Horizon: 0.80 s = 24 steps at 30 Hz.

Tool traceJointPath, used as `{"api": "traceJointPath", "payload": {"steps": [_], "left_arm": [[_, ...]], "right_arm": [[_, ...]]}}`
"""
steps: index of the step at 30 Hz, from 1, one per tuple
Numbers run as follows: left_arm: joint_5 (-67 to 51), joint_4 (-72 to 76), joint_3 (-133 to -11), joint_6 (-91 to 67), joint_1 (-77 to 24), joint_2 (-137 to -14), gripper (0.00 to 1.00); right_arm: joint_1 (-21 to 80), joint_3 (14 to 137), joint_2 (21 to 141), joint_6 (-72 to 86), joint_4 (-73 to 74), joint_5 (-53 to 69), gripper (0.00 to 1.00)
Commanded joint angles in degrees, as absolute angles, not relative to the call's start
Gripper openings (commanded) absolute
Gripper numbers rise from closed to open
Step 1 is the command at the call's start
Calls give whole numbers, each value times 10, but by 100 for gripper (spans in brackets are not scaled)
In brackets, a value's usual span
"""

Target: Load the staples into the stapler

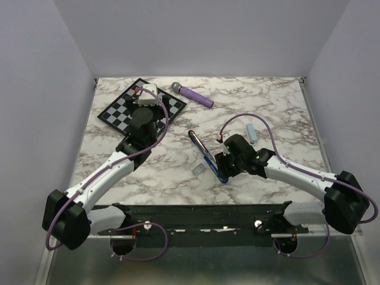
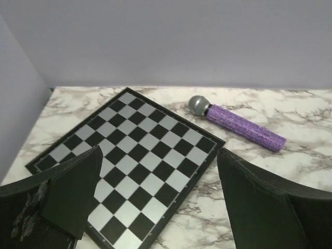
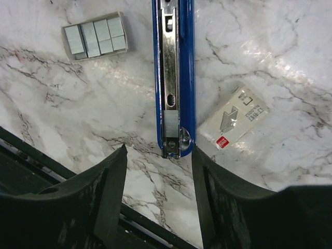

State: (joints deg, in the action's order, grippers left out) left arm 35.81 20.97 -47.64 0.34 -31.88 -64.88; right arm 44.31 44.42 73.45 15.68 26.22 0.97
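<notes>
1. Fingers of my right gripper [image 3: 158,153] stand apart with nothing clamped; the near end of the stapler [image 3: 174,67] lies in the gap between the tips; whether either tip touches its blue edge I cannot tell.
2. That stapler lies open and flat on the marble table [image 3: 62,104]; its blue channel faces up with a silver rail inside; a short pale block sits in the channel close to my end, and I cannot tell whether it is a staple strip or the pusher.
3. Just to the right of that end in my right wrist view lies a small white packet [image 3: 234,120] with dark print and a red mark; its corner is against or nearly against the blue wall.
4. On the other side, apart from the stapler, are the staples [image 3: 95,37]; they are several grey strips side by side in a shallow tray.
5. From above, the stapler runs diagonally near the table's middle, its dark upper arm pointing toward the far side; a pale blue bar [image 1: 252,132] lies beyond my right wrist, apart from the stapler.
6. Fingers of my left gripper [image 2: 159,153] are spread wide and hold nothing; they hang over a chessboard [image 2: 145,129] at the table's far left.
7. A purple microphone [image 2: 238,124] with a grey mesh head lies on the marble just beside the board's far edge, not touching it.
</notes>
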Motion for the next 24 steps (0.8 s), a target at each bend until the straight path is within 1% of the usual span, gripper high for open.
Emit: {"api": "traceJointPath", "payload": {"steps": [1,3,6,8,9,10,12,14,16,21,24], "left_arm": [[287,5,-582,-147,-319,-733,99],[241,-48,-608,-183,-319,-774,99],[223,-119,-657,-234,-320,-835,99],[216,-162,-708,-257,-320,-872,99],[210,-205,-727,-277,-321,-911,99],[204,-227,-763,-289,-322,-931,99],[183,-264,-788,-314,-323,-980,99],[159,-270,-802,-331,-323,-1003,99],[146,-270,-806,-359,-323,-1026,99],[114,-293,-833,-399,-323,-1080,99],[107,-292,-847,-417,-323,-1106,98]], "right_arm": [[461,418,751,181,211,-15,61],[464,412,759,190,198,-32,61],[466,406,766,193,185,-44,59],[467,403,770,192,178,-48,56],[468,403,771,192,176,-52,54],[468,403,776,192,175,-53,51],[469,404,781,186,166,-50,49],[470,405,786,180,159,-50,47],[469,404,787,175,155,-52,40],[470,403,795,167,144,-41,35],[471,404,799,161,138,-39,29]]}}
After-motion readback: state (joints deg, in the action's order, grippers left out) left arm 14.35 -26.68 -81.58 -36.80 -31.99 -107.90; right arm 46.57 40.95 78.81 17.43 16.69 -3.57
